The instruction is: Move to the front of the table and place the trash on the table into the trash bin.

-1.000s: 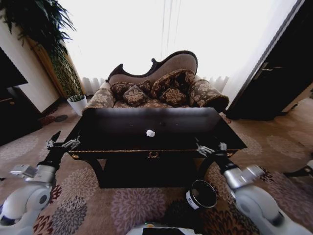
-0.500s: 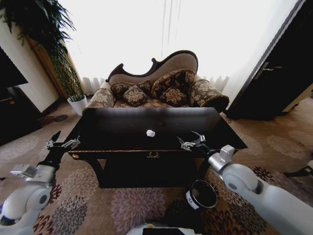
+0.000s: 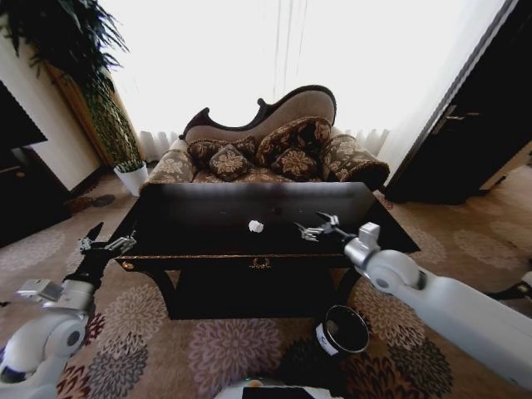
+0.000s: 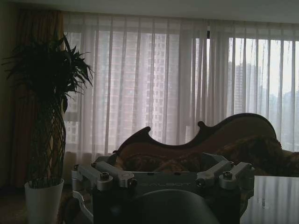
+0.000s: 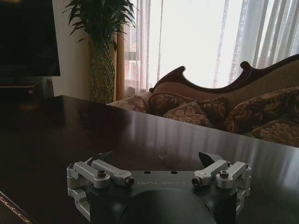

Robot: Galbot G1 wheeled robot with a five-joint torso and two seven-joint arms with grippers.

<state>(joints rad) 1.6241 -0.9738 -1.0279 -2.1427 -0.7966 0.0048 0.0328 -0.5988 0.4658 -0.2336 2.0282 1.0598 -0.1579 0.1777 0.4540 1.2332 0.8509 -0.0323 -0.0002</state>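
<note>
Trash bin: the small dark trash bin sits on the patterned carpet below the right arm, nearer to the robot than the claw, just off the table's right front leg, pale rim up, white label on its side.
Left claw: the left gripper hovers off the table's front-left corner, well apart from the right claw; fingers spread, gripping nothing.
Right claw: the right gripper reaches out over the glossy black table, above the right half of the top; the wrist view shows its two fingertips wide apart with only bare tabletop between them.
Trash: one crumpled white paper wad lies on the tabletop to the left of the right claw, near it but not touching, about level with the fingertips.
Beyond the claw: past the far table edge stands the carved sofa with patterned cushions.
Far left: a white plant pot by the curtains, farther back than either claw.
</note>
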